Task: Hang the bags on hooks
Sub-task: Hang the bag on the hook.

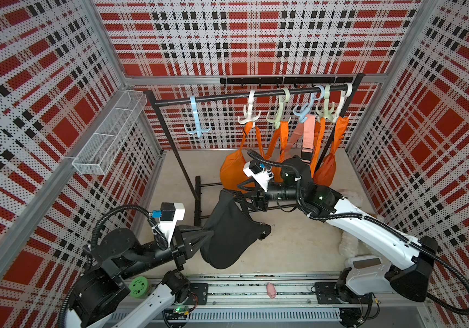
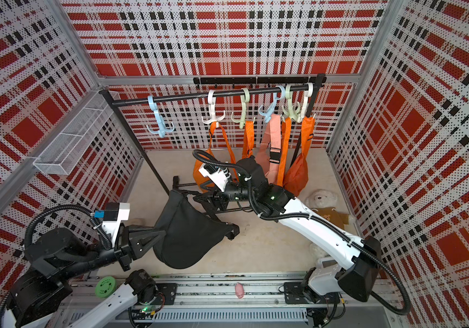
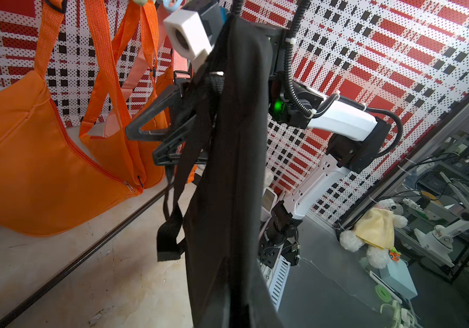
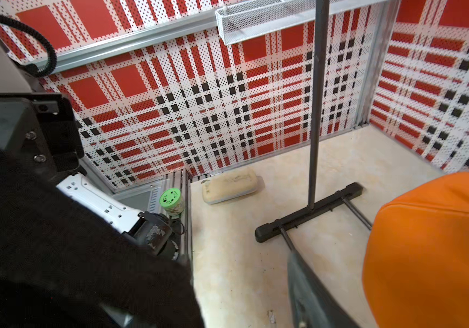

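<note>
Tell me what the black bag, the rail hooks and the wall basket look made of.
Black bag: matte woven fabric, probably nylon; it sags and folds.
Hooks: smooth pastel plastic, apparently moulded.
Wall basket: white-coated metal mesh, see-through grid.

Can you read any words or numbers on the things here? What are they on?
No text here can be read.
On the green round disc: only small marks, too blurred to read.
On the black fabric bag and the orange fabric bags: no label shows.
</note>
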